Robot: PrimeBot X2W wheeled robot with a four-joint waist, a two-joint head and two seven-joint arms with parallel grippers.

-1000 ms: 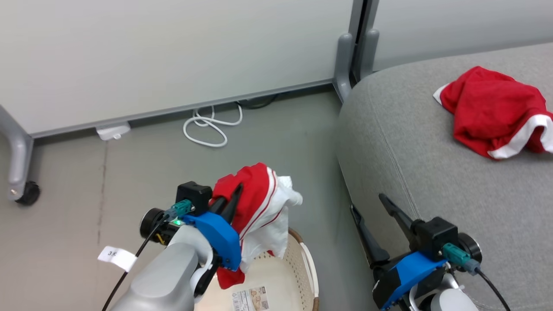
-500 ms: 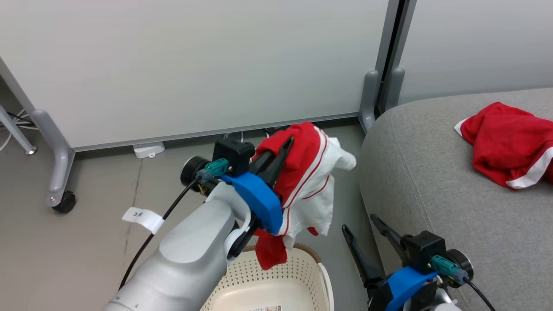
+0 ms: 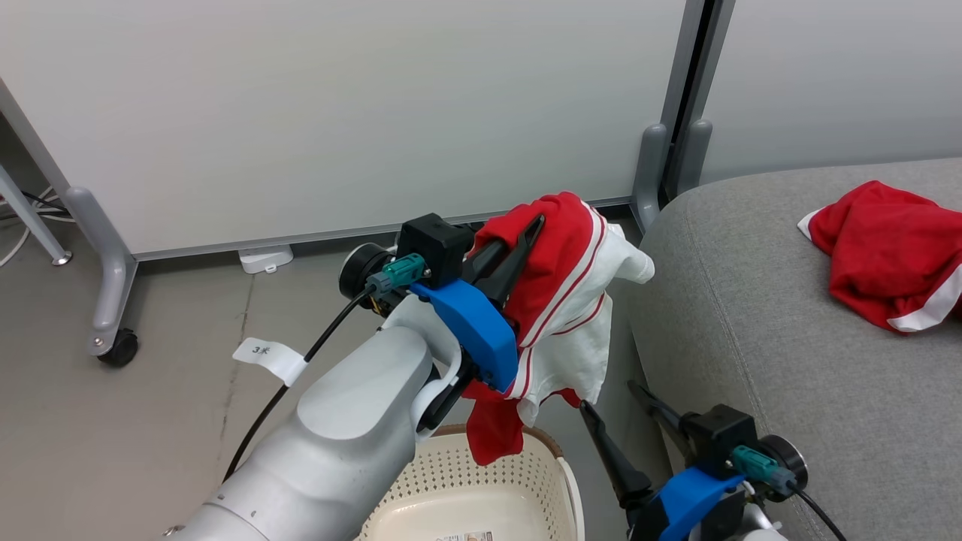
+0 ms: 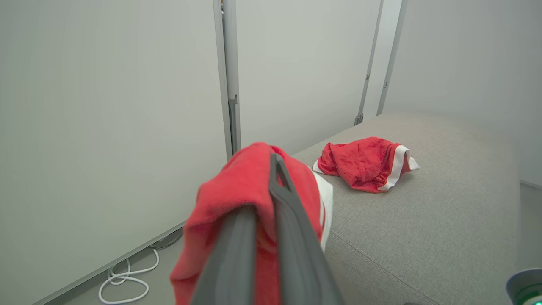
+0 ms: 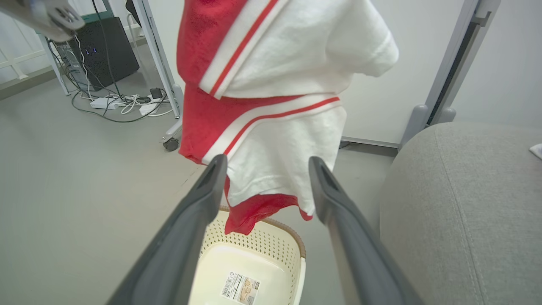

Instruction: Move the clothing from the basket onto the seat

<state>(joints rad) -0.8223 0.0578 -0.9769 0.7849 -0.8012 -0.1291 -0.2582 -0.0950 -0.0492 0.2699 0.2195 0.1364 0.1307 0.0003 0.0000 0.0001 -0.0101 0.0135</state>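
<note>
Lifted since a second ago: left gripper (image 3: pixel 526 234), fingers pinched shut on a soft red garment with white striped bands (image 3: pixel 571 300). Its hem dangles below them over the cream perforated plastic basket (image 3: pixel 466 475). Beyond the fingertips is the light-grey fabric sofa (image 3: pixel 751 338), with a second red white-trimmed garment (image 3: pixel 887 252) on it. Right gripper (image 3: pixel 607 396) is spread wide and empty, with the hanging cloth just ahead of its fingers.

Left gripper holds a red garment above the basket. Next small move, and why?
Probably close the right gripper on the hanging cloth before opening the left one: it is shut on the held garment, which hangs above the basket, just ahead of the right gripper's open fingers.
</note>
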